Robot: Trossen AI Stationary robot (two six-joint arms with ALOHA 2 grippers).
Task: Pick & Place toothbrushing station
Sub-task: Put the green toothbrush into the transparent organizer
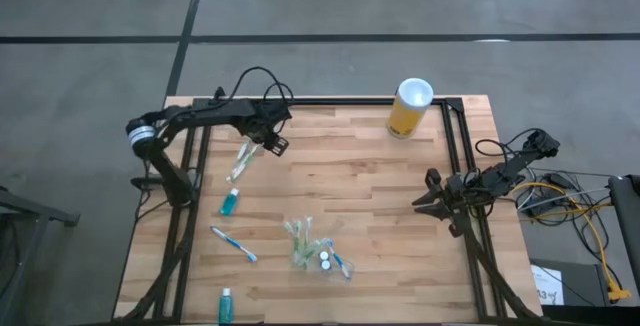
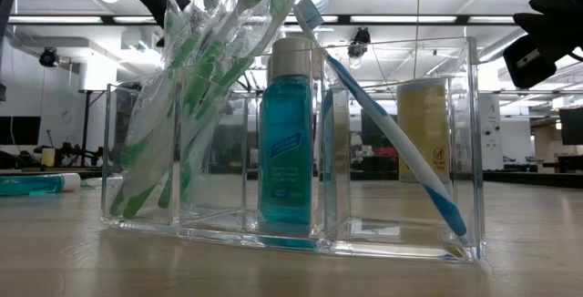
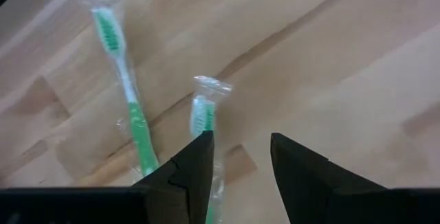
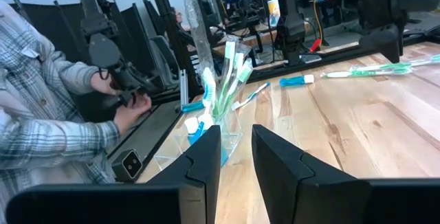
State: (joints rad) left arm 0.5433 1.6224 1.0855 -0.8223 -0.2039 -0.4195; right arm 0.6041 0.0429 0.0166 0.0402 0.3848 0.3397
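Left gripper [image 3: 239,157] open, empty, hovering over wrapped toothbrushes [image 3: 125,86]. Better to centre on one handle, drop straight, then pinch. Right gripper [image 4: 236,150] parked, slightly open.

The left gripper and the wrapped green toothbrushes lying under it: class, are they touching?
No. In the left wrist view the left gripper is open above two wrapped green toothbrushes, one finger overlapping a wrapper, but the gripper is still well above them.

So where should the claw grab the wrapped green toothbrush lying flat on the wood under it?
Probably the middle of the wrapped green-and-white toothbrush's thin handle, coming straight down, the left claw's fingers straddling its narrow width. It lies flat on the wooden table, so only the top is reachable.
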